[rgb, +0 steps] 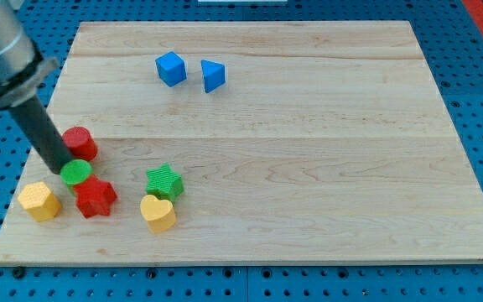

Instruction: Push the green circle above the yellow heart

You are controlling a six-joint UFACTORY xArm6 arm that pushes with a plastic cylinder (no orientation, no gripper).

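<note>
At the view's far left, near the bottom corner of the wooden board (309, 101), sits a yellow hexagon block (38, 200), well apart from the board's upper half. Just to its right, and a little higher, is the green circle (76, 173), the block the task names. My tip (64, 167) rests against the circle's upper-left edge, the dark rod rising from there toward the view's top left, where the grey arm body leaves the picture. There are no jaws on this rod, so nothing is grasped or released; the tip only touches the circle's side.

Just above the green circle, touching or nearly touching it, is a red cylinder (80, 143), partly hidden on its left by the rod. Below and to the right of the circle lies a red star (96, 196), its upper point very close to the circle's lower edge; whether they touch I cannot tell.

Further right comes a green star (164, 181), and just below it, at its lower left, the yellow heart (158, 212), the two seeming to touch. The green circle therefore lies to the view's left of the heart and somewhat higher, with the red star between them.

Well apart, near the view's top, a blue cube (171, 68) stands beside a blue triangle (212, 75), a small gap between them.
</note>
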